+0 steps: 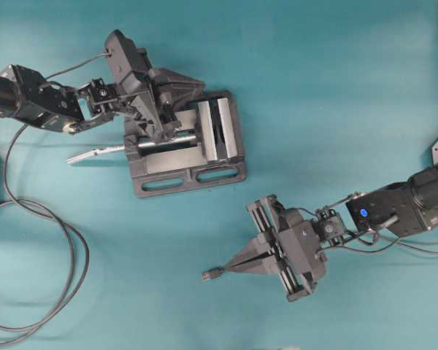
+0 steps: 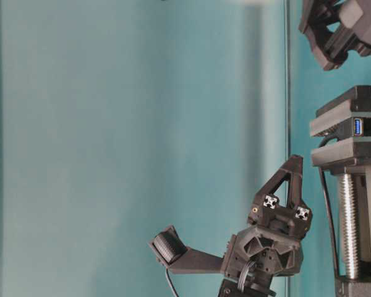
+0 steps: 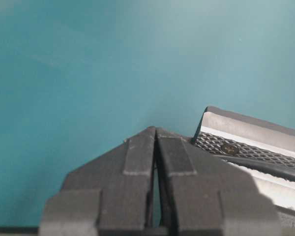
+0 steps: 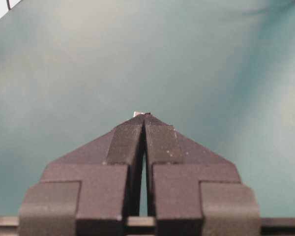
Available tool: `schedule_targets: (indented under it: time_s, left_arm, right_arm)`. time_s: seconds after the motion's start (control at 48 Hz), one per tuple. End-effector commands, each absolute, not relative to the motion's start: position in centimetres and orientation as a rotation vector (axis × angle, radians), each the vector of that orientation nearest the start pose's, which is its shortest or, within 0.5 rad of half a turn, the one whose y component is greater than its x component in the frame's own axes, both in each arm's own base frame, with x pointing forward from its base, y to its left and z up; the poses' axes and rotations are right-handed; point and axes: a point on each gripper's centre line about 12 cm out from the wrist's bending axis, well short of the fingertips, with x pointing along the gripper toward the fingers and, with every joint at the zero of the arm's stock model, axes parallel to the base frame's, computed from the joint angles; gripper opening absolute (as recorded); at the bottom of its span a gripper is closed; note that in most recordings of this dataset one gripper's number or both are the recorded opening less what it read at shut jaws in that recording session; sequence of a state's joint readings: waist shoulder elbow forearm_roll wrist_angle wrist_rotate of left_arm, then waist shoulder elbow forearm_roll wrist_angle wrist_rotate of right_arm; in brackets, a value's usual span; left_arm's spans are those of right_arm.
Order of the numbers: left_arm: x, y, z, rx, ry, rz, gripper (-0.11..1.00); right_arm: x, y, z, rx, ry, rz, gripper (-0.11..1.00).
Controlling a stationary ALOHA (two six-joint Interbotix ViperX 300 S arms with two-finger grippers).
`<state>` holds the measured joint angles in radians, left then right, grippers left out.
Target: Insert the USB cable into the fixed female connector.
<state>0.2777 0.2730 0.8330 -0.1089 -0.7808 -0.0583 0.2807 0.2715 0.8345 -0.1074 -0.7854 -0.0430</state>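
Observation:
The USB cable's small black plug (image 1: 212,274) sticks out to the left of my right gripper (image 1: 230,270), which is shut on it low in the middle. In the right wrist view only the metal tip (image 4: 139,113) shows past the closed right gripper (image 4: 145,115). The rest of the cable is hidden under the hand. The fixed female connector (image 2: 358,126), black with a blue inside, is clamped in the vise. My left gripper (image 1: 201,84) (image 3: 153,129) (image 2: 295,159) hangs shut and empty at the back of the vise.
The grey metal vise (image 1: 190,157) (image 2: 346,105) stands at upper centre, its silver screw handle (image 1: 95,153) pointing left. Its knurled jaw face (image 3: 246,147) shows beside my left fingers. A long black cable (image 1: 58,240) loops over the left of the teal table.

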Motion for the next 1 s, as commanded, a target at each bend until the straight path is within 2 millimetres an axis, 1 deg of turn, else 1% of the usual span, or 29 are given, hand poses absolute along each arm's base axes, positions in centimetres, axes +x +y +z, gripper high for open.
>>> schedule_targets:
  time_s: [0.0,0.042,0.104,0.25,0.312,0.416,0.479,0.541,0.583,0.645,0.708,0.77,0.833,0.874,0.937,0.978]
  left_arm:
    - [37.6,9.5,11.2,-0.128,0.267,0.299,0.01]
    - [37.5,9.1,11.4,-0.128,0.277,0.29,0.03]
    - [37.1,8.6,11.5,-0.131,0.292,0.28,0.11]
    - [36.5,7.7,12.4,-0.148,0.3,0.26,0.08]
    - [36.6,6.9,13.2,-0.166,0.284,0.242,0.09]
    - [36.7,5.5,14.2,-0.197,0.292,0.21,0.11]
    - [36.6,4.7,14.7,-0.211,0.313,0.191,0.15]
    - [36.3,3.9,15.2,-0.22,0.347,0.171,0.25]
    - [36.0,3.4,15.6,-0.226,0.369,0.16,0.35]
    - [35.5,2.4,16.2,-0.227,0.411,0.136,0.54]
    - [35.0,1.7,16.9,-0.229,0.436,0.117,0.72]
    - [34.6,0.9,17.7,-0.236,0.445,0.096,0.87]
    - [34.3,0.3,18.5,-0.246,0.44,0.08,0.97]
    - [34.1,-0.4,18.8,-0.243,0.433,0.059,1.0]
    - [34.2,-1.0,19.4,-0.243,0.407,0.04,0.99]
    - [34.0,-1.3,19.3,-0.244,0.403,0.031,0.99]
  right_arm:
    - [36.9,12.2,10.2,-0.148,0.277,0.387,-0.01]
    - [36.9,12.2,10.1,-0.148,0.28,0.387,0.0]
    - [36.8,12.4,10.0,-0.151,0.289,0.393,0.0]
    - [36.6,12.6,9.8,-0.155,0.31,0.4,0.0]
    - [36.6,12.6,9.7,-0.153,0.321,0.399,0.0]
    - [36.7,12.6,9.6,-0.146,0.34,0.394,0.0]
    - [36.8,12.5,9.5,-0.143,0.356,0.389,0.0]
    - [36.9,12.5,9.5,-0.144,0.364,0.389,0.0]
    - [37.0,12.5,9.5,-0.143,0.369,0.387,0.0]
    - [37.0,12.5,9.4,-0.14,0.374,0.386,0.0]
    - [37.1,12.5,9.5,-0.135,0.375,0.385,0.03]
    - [37.2,12.5,9.6,-0.127,0.372,0.382,0.1]
    - [37.3,12.5,9.6,-0.121,0.372,0.38,0.21]
    - [37.3,12.5,9.7,-0.121,0.372,0.38,0.31]
    - [37.5,12.5,9.7,-0.121,0.372,0.378,0.51]
    - [37.5,12.5,9.8,-0.123,0.373,0.379,0.63]
